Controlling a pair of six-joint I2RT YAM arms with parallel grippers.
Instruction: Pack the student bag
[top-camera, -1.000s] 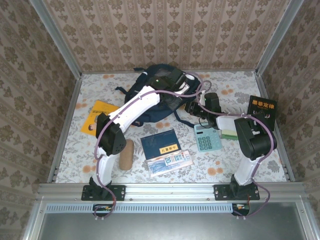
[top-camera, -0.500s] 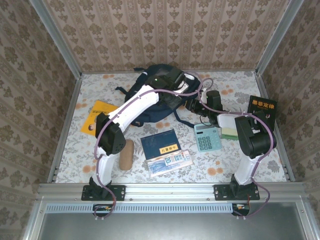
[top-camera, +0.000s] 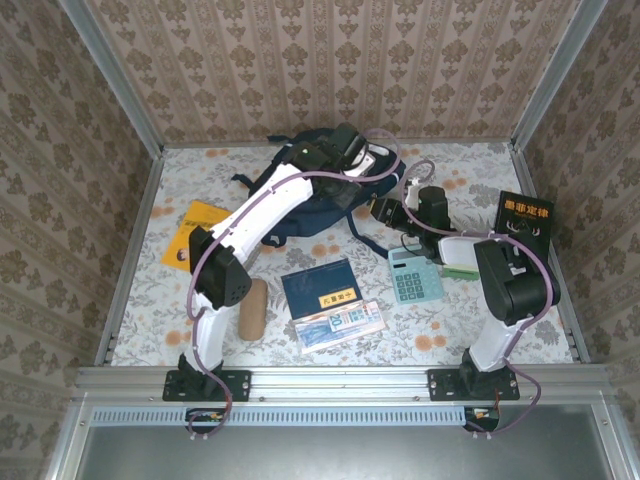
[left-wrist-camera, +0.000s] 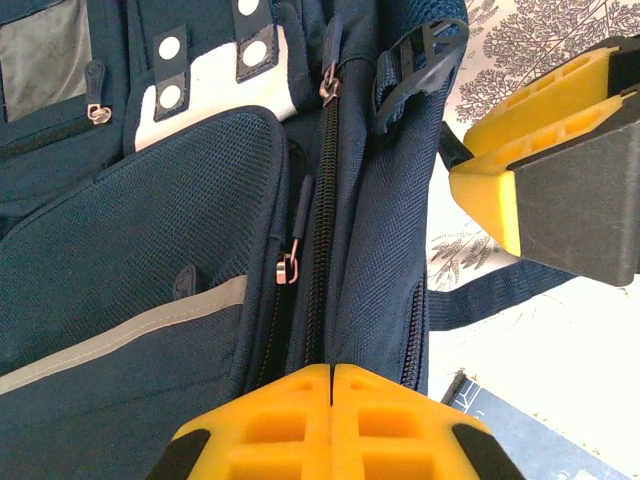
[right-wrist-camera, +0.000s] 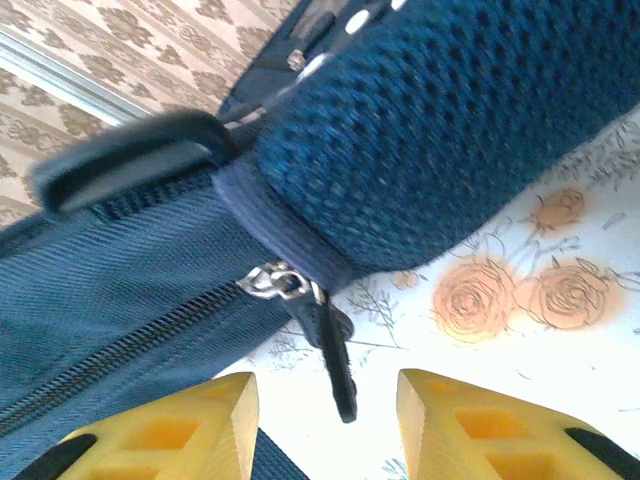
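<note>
The student bag (top-camera: 318, 215), dark navy with a pale stripe, lies at the back middle of the table. My left gripper (top-camera: 352, 160) sits at the bag's top. In the left wrist view its yellow fingers (left-wrist-camera: 331, 372) are pressed together on a fold of fabric beside the main zipper (left-wrist-camera: 318, 250). My right gripper (top-camera: 386, 212) is at the bag's right side. Its fingers (right-wrist-camera: 327, 395) stand apart, and the black zipper pull (right-wrist-camera: 337, 365) hangs free between them, touching neither. The right gripper's yellow fingers (left-wrist-camera: 520, 150) also show in the left wrist view.
In front of the bag lie a calculator (top-camera: 415, 275), a blue booklet (top-camera: 320, 288), a printed card (top-camera: 342, 323) and a brown cylinder (top-camera: 253, 308). An orange book (top-camera: 195, 232) lies left, a black book (top-camera: 524, 215) and a green-edged pad (top-camera: 462, 255) right.
My right gripper's fingers have spread wider, and it has shifted a little. My left gripper has moved slightly toward the back wall with the bag's top.
</note>
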